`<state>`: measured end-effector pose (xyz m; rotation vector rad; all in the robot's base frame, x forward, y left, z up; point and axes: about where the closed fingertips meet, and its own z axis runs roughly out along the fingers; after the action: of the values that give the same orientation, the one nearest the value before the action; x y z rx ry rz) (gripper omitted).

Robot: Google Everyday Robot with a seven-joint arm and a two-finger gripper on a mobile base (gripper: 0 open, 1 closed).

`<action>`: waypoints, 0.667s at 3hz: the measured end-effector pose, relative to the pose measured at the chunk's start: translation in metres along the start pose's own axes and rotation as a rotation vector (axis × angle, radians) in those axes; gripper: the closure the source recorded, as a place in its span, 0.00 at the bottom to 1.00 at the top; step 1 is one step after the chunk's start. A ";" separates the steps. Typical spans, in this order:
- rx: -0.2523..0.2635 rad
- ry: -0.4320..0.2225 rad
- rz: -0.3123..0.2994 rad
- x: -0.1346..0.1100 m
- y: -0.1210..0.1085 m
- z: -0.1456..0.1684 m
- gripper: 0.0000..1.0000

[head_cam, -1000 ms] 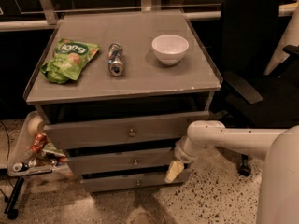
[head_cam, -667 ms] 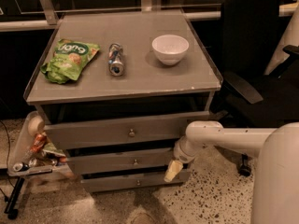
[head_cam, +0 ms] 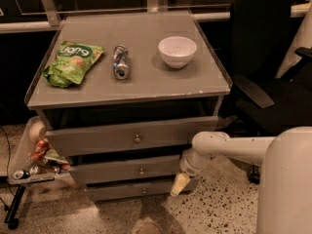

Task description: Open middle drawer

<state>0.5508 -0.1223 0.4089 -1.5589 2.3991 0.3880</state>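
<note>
Middle drawer sits between the wider top drawer and the narrow bottom drawer in the front of the grey cabinet, and it does not look pulled out yet. The white arm reaches in from the right across the cabinet's lower corner. Its gripper hangs low by the right end of the middle and bottom fronts and points down at the floor. I cannot tell whether it is spread or closed, and it holds nothing. It is well to the right of the middle drawer's small round knob, so I judge this to be the approach step. The next move calls for travelling left and slightly up to that knob, closing on it, and pulling straight out.
</note>
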 end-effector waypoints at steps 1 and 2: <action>0.000 0.000 0.000 -0.002 0.000 -0.005 0.00; -0.013 0.010 0.000 0.000 0.006 -0.008 0.00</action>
<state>0.5446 -0.1222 0.4170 -1.5692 2.4089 0.3973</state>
